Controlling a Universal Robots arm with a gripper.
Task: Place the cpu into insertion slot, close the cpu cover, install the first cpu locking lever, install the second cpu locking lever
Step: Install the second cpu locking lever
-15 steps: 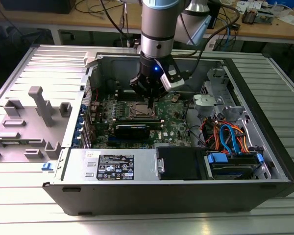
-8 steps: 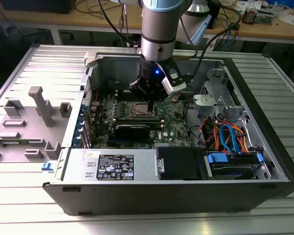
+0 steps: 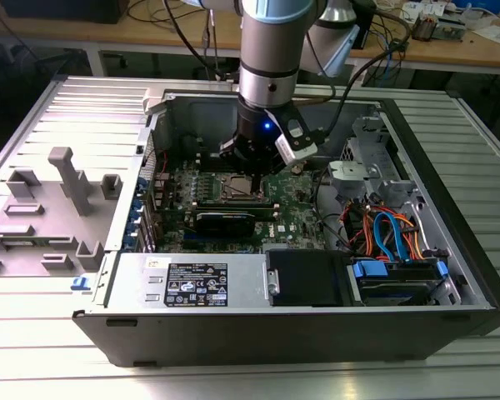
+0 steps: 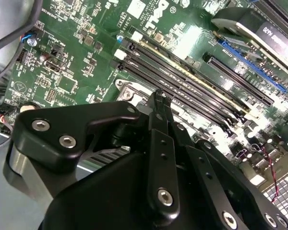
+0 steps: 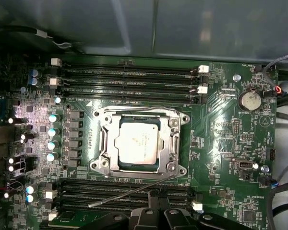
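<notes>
Claw [image 5: 153, 213] near lever [image 5: 129, 191] — cpu [image 5: 137, 142] seated beyond.

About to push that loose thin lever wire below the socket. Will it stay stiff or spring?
The lever is a long, thin bare metal rod lying slanted over the memory slots, so it probably flexes and springs back. Its smooth round surface may let the gripper slip off.

Dull grey metal cpu [image 5: 137, 142] under shiny metal cpu cover [image 5: 174, 139].
</notes>
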